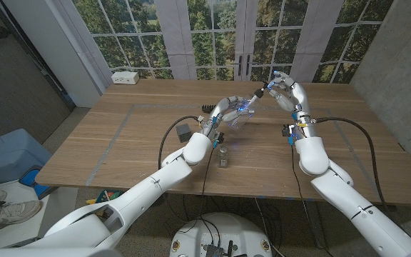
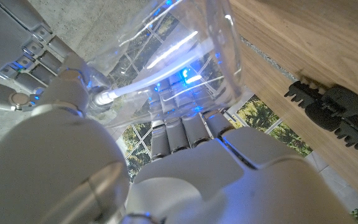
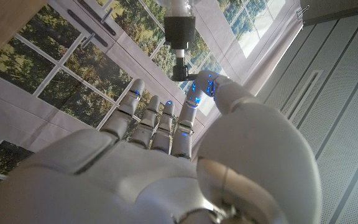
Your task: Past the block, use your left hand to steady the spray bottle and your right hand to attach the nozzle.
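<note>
A robot's left hand grips a clear plastic spray bottle above the far middle of a pale wood-grain tabletop, the bottle tilted with its neck toward the right hand. In the left wrist view the bottle shows as a smooth transparent shell with a white dip tube running inside it, the hand's glossy white fingers wrapped against its wall. The right hand, raised just beyond the bottle's neck, is closing thumb and fingertip on the nozzle; the right wrist view shows the nozzle as a black collar and a small dark tip under a pale stem, with the other fingers extended. A small dark cube-shaped block sits on the tabletop near the left forearm, and a small clear jar stands closer to the near edge. A black toothed clip lies on the wood beside the bottle.
</note>
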Robot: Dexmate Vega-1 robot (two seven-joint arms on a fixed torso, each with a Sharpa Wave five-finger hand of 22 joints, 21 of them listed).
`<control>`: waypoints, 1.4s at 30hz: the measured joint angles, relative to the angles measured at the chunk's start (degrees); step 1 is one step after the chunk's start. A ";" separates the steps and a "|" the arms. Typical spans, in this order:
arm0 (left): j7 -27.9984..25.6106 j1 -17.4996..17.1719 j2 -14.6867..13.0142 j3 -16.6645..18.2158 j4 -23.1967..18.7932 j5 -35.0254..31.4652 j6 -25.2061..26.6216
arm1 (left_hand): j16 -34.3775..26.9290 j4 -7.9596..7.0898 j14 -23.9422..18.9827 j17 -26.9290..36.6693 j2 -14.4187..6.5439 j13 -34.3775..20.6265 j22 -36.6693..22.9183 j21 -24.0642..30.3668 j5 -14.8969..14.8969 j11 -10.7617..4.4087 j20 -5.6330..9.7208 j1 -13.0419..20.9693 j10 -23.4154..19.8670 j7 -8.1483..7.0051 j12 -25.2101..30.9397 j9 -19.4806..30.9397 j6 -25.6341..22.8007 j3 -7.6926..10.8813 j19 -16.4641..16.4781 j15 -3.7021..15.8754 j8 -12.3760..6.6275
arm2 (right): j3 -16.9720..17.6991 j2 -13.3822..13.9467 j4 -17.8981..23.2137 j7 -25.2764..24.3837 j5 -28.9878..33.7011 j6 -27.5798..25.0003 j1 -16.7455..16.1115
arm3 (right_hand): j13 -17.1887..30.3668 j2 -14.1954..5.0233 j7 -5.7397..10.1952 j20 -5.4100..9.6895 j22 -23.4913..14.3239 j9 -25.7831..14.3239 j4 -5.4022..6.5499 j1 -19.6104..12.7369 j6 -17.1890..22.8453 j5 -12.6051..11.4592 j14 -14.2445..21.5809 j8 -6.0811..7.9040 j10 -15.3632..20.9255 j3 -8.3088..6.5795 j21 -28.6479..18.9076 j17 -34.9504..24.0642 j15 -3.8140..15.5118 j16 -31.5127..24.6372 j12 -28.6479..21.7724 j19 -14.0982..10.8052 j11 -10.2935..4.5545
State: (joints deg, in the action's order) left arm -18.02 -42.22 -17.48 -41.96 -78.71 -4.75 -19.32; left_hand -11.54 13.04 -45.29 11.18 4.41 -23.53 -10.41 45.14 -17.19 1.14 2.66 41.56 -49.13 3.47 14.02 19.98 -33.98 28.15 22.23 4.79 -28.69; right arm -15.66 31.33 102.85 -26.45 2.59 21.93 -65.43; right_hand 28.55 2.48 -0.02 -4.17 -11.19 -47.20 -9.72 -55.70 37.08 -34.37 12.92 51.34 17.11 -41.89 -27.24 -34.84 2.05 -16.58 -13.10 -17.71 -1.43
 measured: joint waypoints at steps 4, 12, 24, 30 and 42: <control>0.00 0.01 0.00 -0.02 0.00 0.00 0.00 | 0.00 0.00 0.06 0.00 0.00 0.00 0.00 0.00 0.00 0.00 0.00 0.00 0.00 0.00 -0.01 0.00 0.00 0.00 0.00 -0.06 0.00 | -0.16 0.22 0.15 0.19 0.06 -0.78 0.23 | -0.16 0.75 -0.09 -0.03 0.00 1.40 0.00 0.75 -0.08 -0.45 0.00 -1.10 0.00 0.00 0.00 0.10 0.00 0.25 0.25 0.03 0.00; -0.02 0.03 0.00 -0.04 -0.09 -0.02 0.47 | 0.00 -0.01 0.07 0.01 0.00 0.01 0.00 0.03 0.01 0.00 0.00 0.00 0.00 0.00 -0.05 0.00 0.00 -0.01 0.00 -0.07 0.00 | -0.68 0.74 0.52 0.27 0.39 -2.14 0.73 | -0.41 1.35 0.22 -0.25 0.00 5.65 0.41 2.41 -3.34 -1.55 0.00 -5.29 -0.23 -0.81 0.00 0.37 0.00 0.70 0.74 0.25 -0.23; -0.06 0.03 -0.12 -0.08 -0.54 -0.04 0.88 | 0.00 -0.14 0.05 0.01 0.00 0.03 -0.01 0.21 0.09 0.00 0.00 0.00 0.00 0.00 -0.12 0.01 0.00 -0.14 0.00 -0.05 0.00 | -1.14 1.31 1.12 0.23 0.65 -3.72 1.05 | -0.69 1.21 0.03 -0.45 0.27 10.52 0.48 3.93 -7.54 -2.29 -0.01 -10.75 -0.54 -2.24 0.00 0.88 0.00 1.34 0.74 0.44 -0.53; -0.05 -0.08 -0.27 -0.11 -0.81 -0.09 1.07 | 0.00 -0.15 -0.03 0.02 0.00 0.04 -0.01 0.21 0.13 0.00 -0.26 0.00 0.00 0.00 -0.28 0.01 0.00 -0.15 -0.26 0.03 0.00 | -1.43 1.95 1.81 0.80 0.42 -4.95 1.26 | -0.68 2.03 0.03 -0.45 0.27 11.61 0.32 4.74 -7.54 -2.51 -0.01 -11.54 -1.49 -2.40 0.00 1.15 0.00 1.57 1.04 0.44 -0.62; -0.02 -0.37 -0.52 -0.14 -1.41 -0.25 1.48 | 0.00 -0.21 -0.02 0.02 0.00 -0.27 -0.01 0.21 -0.27 0.00 -0.31 0.00 0.00 0.00 -0.01 0.08 0.00 -0.21 -0.31 0.02 0.00 | -2.12 2.94 2.76 2.27 -0.30 -7.04 2.16 | -0.68 2.01 -0.09 -0.86 0.26 13.90 0.24 4.76 -9.92 -2.97 -0.22 -14.64 -2.40 -3.28 0.00 1.43 0.21 1.99 1.24 0.85 -0.52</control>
State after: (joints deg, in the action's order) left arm -18.04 -42.59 -18.00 -42.09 -80.12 -5.00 -17.84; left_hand -11.54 12.82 -45.31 11.20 4.41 -23.80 -10.42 45.35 -17.46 1.14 2.35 41.56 -49.13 3.47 14.01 20.06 -33.97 27.93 21.92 4.81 -28.69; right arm -17.78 34.27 105.61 -24.18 2.29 14.89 -63.27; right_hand 27.87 4.49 -0.11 -5.03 -10.92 -33.30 -9.47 -50.95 27.16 -37.34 12.69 36.70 14.71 -45.17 -27.24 -33.42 2.26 -14.59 -11.86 -16.85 -1.95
